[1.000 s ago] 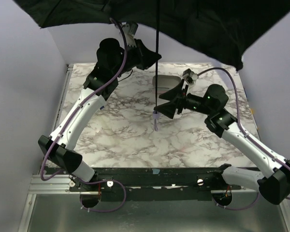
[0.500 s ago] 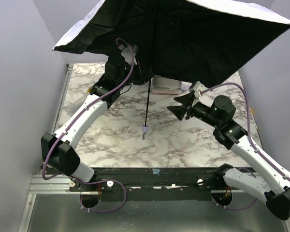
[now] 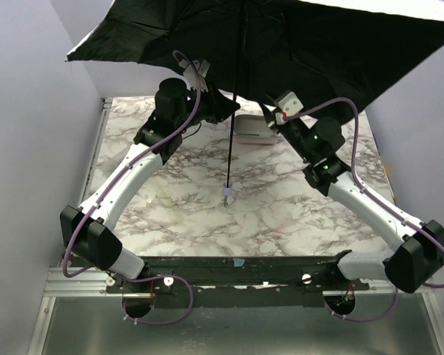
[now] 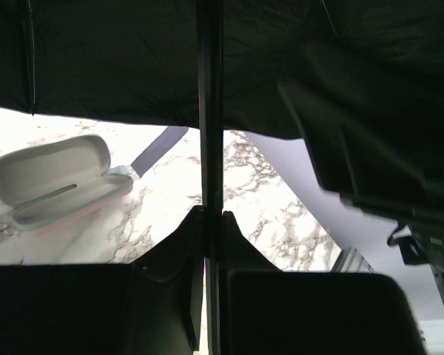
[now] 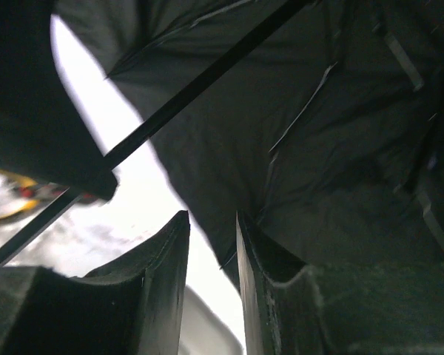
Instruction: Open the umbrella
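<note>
Black fingers [image 4: 183,240] of the left gripper [image 4: 211,219] are pressed together on the thin black shaft [image 4: 210,111] of the umbrella [image 3: 296,44], which runs straight up between them toward 12 o'clock in the left wrist view. The right gripper [image 5: 212,216] has its two dark fingers [image 5: 170,244] a narrow slit apart, with nothing seen between them. Beyond their tips is the black underside of the canopy [image 5: 318,111], crossed by thin ribs. From above, the canopy is spread open and fills the 12 o'clock part of the top view. It is black inside, with a pale outer face showing along its edge from 1 to 2 o'clock. The shaft hangs down from it toward the middle of the view and ends in a small pale lavender handle [image 3: 227,194] above the white marble table [image 3: 207,222]. The left arm [image 3: 126,177] reaches up from 7 o'clock to the shaft just under the canopy. The right arm [image 3: 355,192] rises from 5 o'clock, and its gripper is in view against the canopy's black underside at about 1 o'clock from the handle. An open pale grey glasses case [image 4: 52,177] lies on the marble at 9 o'clock in the left wrist view. A blurred red-and-yellow object [image 5: 18,201] shows at 9 o'clock in the right wrist view.
</note>
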`<state>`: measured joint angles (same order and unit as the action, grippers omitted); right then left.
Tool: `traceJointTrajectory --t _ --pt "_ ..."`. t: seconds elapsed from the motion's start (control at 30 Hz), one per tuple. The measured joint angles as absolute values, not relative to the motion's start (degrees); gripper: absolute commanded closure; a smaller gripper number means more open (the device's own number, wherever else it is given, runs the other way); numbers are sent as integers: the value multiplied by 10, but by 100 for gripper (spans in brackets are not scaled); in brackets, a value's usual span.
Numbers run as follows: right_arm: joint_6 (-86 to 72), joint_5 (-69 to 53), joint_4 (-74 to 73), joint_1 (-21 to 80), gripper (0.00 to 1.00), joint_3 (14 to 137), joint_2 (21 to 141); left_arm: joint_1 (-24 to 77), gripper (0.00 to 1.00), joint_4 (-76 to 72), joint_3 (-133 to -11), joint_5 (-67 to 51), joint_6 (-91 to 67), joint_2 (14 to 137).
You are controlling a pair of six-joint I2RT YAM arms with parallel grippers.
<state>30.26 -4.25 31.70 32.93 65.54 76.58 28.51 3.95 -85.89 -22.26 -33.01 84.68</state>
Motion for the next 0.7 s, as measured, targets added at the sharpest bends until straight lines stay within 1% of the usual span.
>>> traceJointTrajectory --t 0.17,0.47,0.57,0.7 --pt "347 11 363 308 71 721 814 279 100 39 -858 -254 -335 831" --pt "348 47 358 147 69 747 845 207 100 9 -836 -323 -363 786" --pt "340 45 352 134 69 757 849 197 100 5 -836 -324 -365 788" --pt "319 7 336 137 72 776 849 201 100 2 -842 -337 -371 804"
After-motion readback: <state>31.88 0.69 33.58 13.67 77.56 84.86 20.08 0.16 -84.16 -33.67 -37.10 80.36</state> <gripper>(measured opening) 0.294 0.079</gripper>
